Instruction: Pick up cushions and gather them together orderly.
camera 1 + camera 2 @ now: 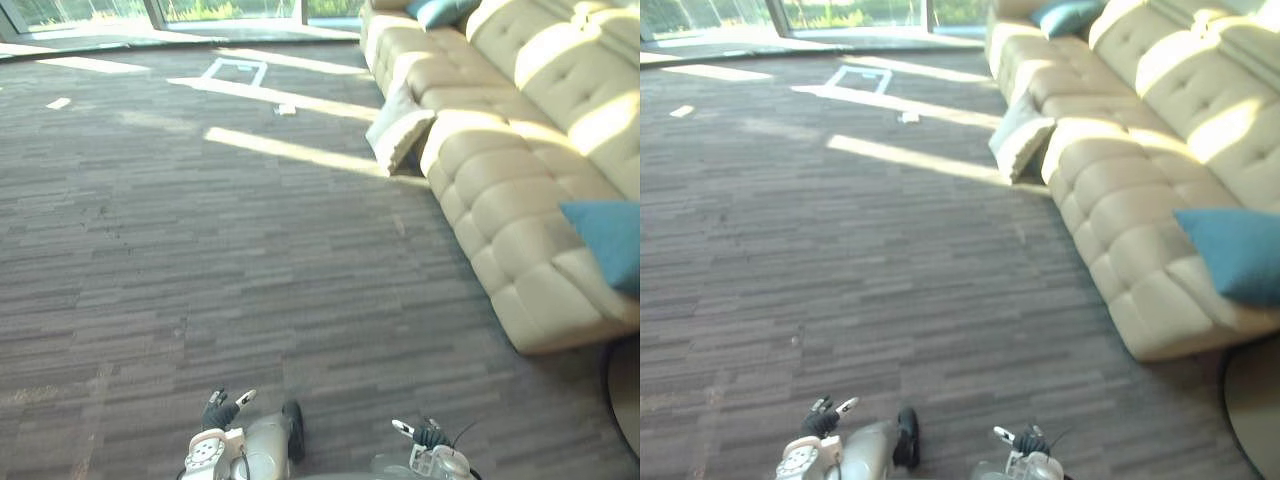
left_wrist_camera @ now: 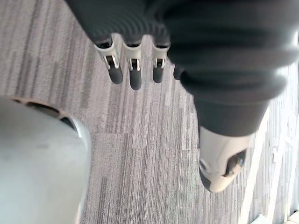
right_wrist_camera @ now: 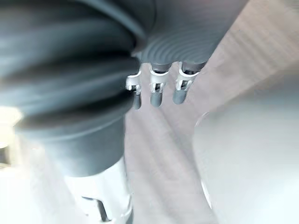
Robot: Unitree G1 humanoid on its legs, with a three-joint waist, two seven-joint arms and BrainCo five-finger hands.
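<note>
Across the grey carpet point(image 1: 200, 250) the cream cushion point(image 1: 398, 128) leans against the sofa point(image 1: 500, 200), a teal cushion point(image 1: 605, 240) on its seat, so I should walk close before stooping, my left hand point(image 2: 135, 74) and right hand point(image 3: 156, 93) empty, fingers relaxed.

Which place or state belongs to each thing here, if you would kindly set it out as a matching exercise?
Things:
1 cream cushion
2 nearest teal cushion
3 left hand

Places or states:
A open, over bare carpet
B on the seat of the sofa
C on the carpet, leaning against the sofa front

Pairs: 1-C, 2-B, 3-A.
</note>
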